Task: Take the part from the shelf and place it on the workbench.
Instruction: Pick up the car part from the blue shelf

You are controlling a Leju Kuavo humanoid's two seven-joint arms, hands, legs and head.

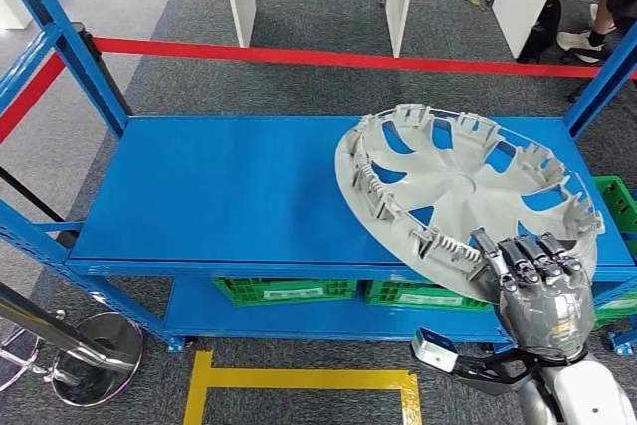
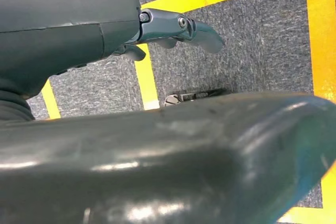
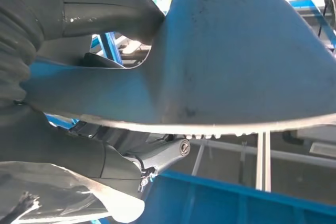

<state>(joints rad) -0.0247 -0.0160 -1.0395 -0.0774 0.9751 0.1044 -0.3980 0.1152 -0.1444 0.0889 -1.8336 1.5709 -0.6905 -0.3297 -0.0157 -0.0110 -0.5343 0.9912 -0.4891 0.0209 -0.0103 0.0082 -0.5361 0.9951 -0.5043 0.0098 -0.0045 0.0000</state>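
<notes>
While your right hand (image 1: 542, 291) grips the wheel cover's (image 1: 466, 196) near rim, fingers curled over it | cover tilted, ribbed side up, at shelf's (image 1: 225, 191) right end | left hand's (image 2: 174, 27) fingers: cannot tell.

Grey hubcap (image 1: 462, 191), inner ribbed side up, tilted on blue shelf (image 1: 225, 191), right end.

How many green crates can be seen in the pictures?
3: two green crates on the lower shelf, one beside the other, and one at the right edge. Others may be hidden.
</notes>
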